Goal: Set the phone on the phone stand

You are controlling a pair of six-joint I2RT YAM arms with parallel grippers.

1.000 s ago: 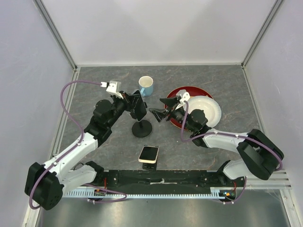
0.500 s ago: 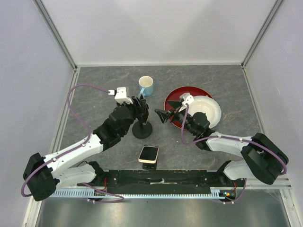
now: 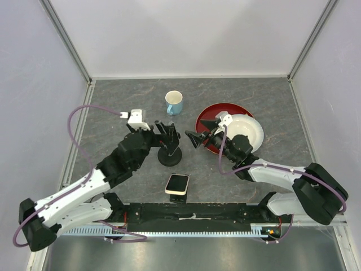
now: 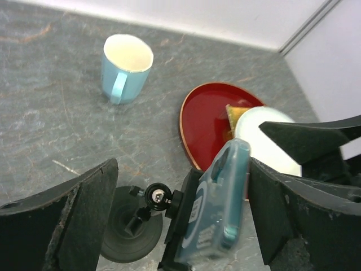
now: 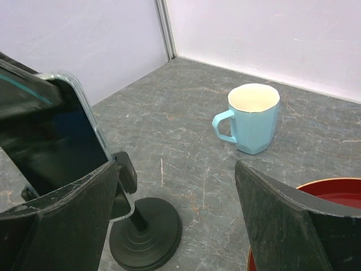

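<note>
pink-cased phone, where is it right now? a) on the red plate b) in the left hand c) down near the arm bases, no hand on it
c: in the top view the phone sits alone, low in the middle, well apart from the left hand and the right hand.

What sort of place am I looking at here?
Probably a robot test booth: blank walls box in a grey table, with a left arm and right arm bolted at its edge.

Grey veined stone-look tabletop, pale blue ceramic mug, red round plate, white bowl, black round-base pole stand, pinkish-cream cased phone
</note>
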